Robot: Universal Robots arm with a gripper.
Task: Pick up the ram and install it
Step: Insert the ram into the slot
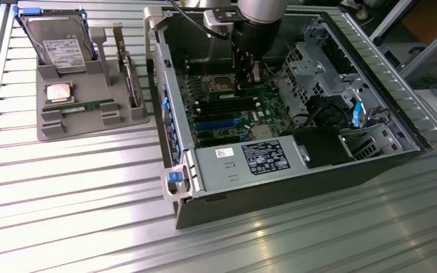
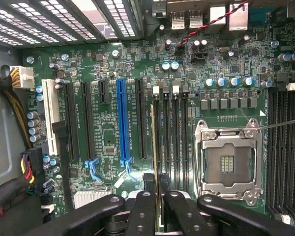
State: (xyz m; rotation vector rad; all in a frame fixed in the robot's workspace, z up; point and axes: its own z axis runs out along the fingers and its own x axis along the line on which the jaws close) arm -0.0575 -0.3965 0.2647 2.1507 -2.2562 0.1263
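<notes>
Here, the gripper (image 2: 156,186) reaches into the open computer case (image 1: 295,196), fingers clenched on the ram (image 2: 154,140). It runs edge-on alongside the black memory slots (image 2: 175,140).

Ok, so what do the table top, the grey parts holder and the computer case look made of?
Table top: likely bare aluminium; ribbed slats with a bright brushed sheen.
Parts holder: matte grey plastic, possibly printed; dull, no glints.
Computer case: sheet metal, probably painted steel; thin folded edges, dark smooth outer wall. Its blue clips look plastic.
</notes>
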